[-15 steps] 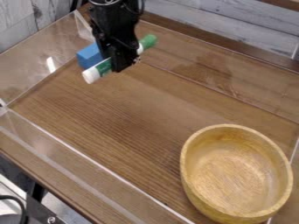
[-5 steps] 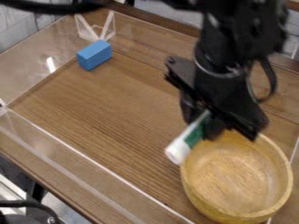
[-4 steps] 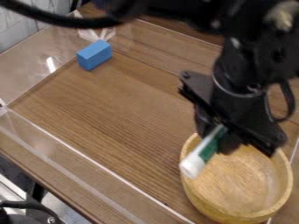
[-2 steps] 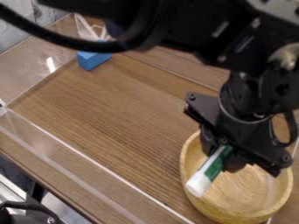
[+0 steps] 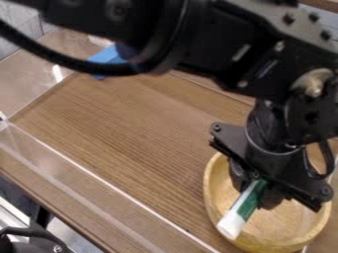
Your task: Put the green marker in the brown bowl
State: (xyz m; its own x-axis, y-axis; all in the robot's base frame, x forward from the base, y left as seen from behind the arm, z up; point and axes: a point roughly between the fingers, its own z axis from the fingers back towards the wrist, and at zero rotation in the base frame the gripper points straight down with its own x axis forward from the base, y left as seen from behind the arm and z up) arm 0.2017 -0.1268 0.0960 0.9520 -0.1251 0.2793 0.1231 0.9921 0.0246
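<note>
1. A bulky black robot arm (image 5: 218, 35) with rounded housings spans the top of the frame.
2. A thick, glossy black cable (image 5: 79, 65) curves across the upper left.
3. Grey metallic round fittings dot the upper right.
4. A matte-black, angular gripper (image 5: 262, 187) shows chunky segmented fingers at the lower right.

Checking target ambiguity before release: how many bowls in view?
1: the brown bowl, lower right, under the gripper. The arm covers much of the view, so others may be hidden.
</note>
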